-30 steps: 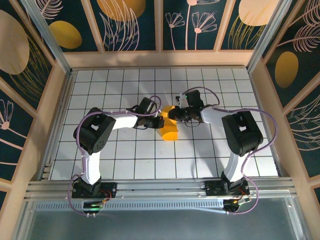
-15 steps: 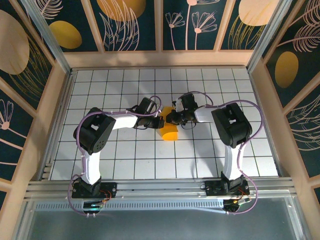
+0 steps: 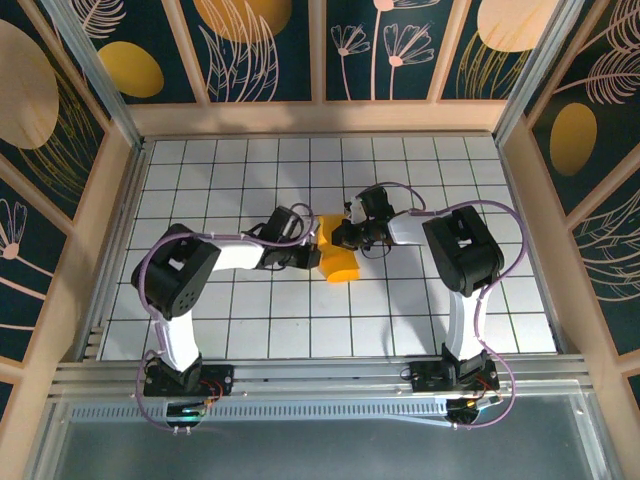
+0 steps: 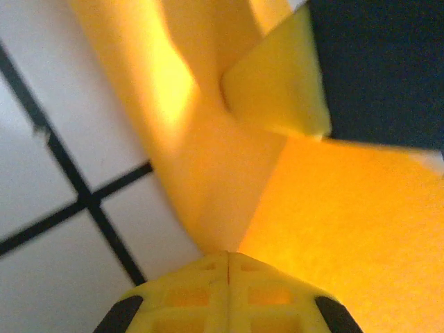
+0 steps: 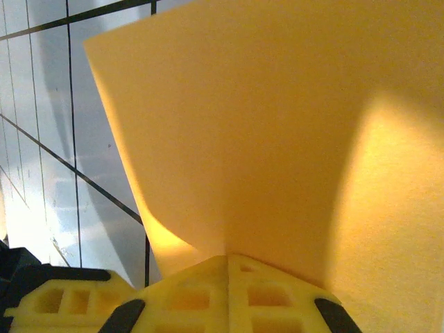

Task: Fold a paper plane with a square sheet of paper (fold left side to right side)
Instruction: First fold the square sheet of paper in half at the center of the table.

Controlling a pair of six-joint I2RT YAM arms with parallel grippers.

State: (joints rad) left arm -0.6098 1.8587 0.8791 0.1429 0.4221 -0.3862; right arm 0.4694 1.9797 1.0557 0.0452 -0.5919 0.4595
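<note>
**Pinched From Both Sides**

Found the square sheet of paper (image 3: pixel 338 258) near the middle of the gridded table (image 3: pixel 200 170), curled rather than flat. Noted the left gripper (image 3: pixel 311 255) pressed together on its left edge. Noted the right gripper (image 3: pixel 346 237) likewise clamped near its middle. Confirmed both pinches in the wrist views.

Orange-yellow square sheet of paper (image 3: pixel 338 251), curled over, mid-table

Black-and-white arms (image 3: pixel 235 255) (purple cables (image 3: pixel 470 204) looped) end in yellow fingers (image 4: pixel 187 298).
</note>
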